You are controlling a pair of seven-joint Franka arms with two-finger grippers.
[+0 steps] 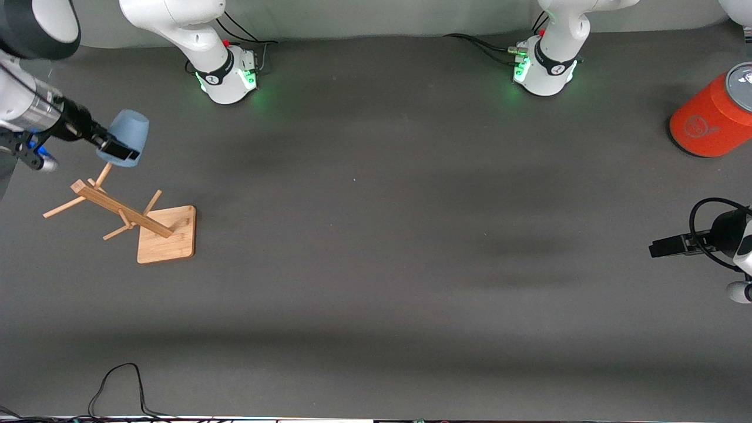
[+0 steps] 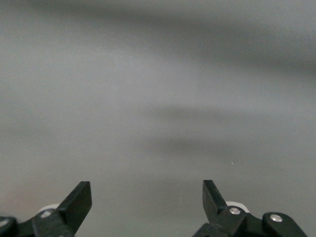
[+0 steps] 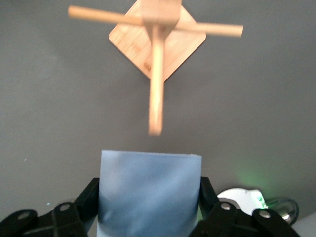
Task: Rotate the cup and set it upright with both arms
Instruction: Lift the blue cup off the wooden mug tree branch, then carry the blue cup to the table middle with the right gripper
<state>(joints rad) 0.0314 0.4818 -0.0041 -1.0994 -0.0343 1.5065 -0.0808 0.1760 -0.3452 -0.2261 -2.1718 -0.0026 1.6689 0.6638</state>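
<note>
The small light-blue cup point(image 1: 127, 136) is held in the air by my right gripper point(image 1: 113, 148), just above the top pegs of the wooden rack point(image 1: 111, 207), near the right arm's end of the table. In the right wrist view the cup point(image 3: 149, 192) fills the space between the black fingers point(image 3: 89, 200), with the rack's post point(image 3: 157, 79) above it in the picture. My right gripper point(image 3: 149, 197) is shut on the cup. My left gripper point(image 1: 661, 248) is open and empty at the left arm's end of the table. In the left wrist view my left gripper point(image 2: 147, 197) shows only bare table between its fingers.
The wooden rack stands on a square wooden base point(image 1: 167, 235) and has several pegs. A large orange can point(image 1: 714, 114) lies at the left arm's end, close to that arm's base. A black cable point(image 1: 120, 388) lies at the table edge nearest the front camera.
</note>
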